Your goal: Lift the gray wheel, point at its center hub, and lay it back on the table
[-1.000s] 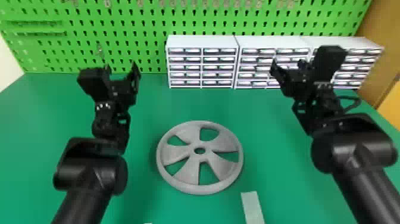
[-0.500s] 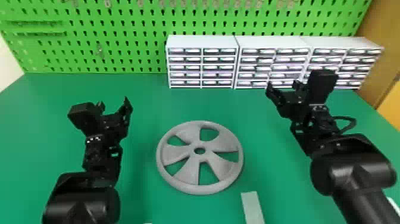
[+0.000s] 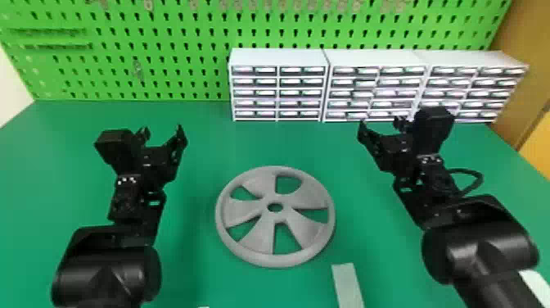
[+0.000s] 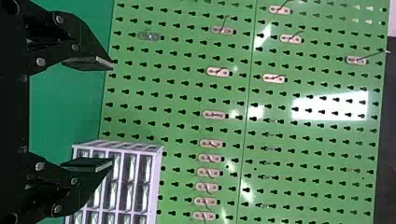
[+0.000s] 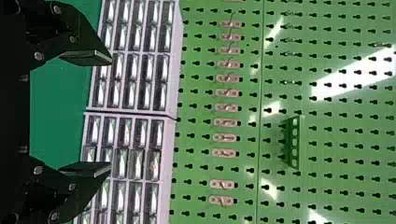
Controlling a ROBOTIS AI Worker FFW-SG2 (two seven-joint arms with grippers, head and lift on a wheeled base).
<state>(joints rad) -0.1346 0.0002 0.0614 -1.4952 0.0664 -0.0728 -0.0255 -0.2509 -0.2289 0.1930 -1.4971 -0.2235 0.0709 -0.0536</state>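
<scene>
The gray wheel (image 3: 253, 243) lies flat on the green table (image 3: 196, 286) between the two arms, its round center hub hole facing up. My left gripper (image 3: 162, 133) is to the left of the wheel and farther back, open and holding nothing. On the other side, my right gripper (image 3: 380, 123) stands behind and to the right of the wheel, also open. In the left wrist view, the left gripper (image 4: 112, 114) has its two fingers wide apart. The right wrist view has the right gripper (image 5: 111, 113) with a broad gap between its fingers. Neither one touches the wheel.
White drawer cabinets (image 3: 278, 57) line the back right of the table, before a green pegboard (image 3: 163, 53) with small hooks. A pale flat strip (image 3: 348, 286) lies near the front, right of the wheel. Another white piece (image 3: 536, 282) is at the right edge.
Both arms have come down toward the table, their grippers now lower in the head view. The wheel has stayed where it was.
</scene>
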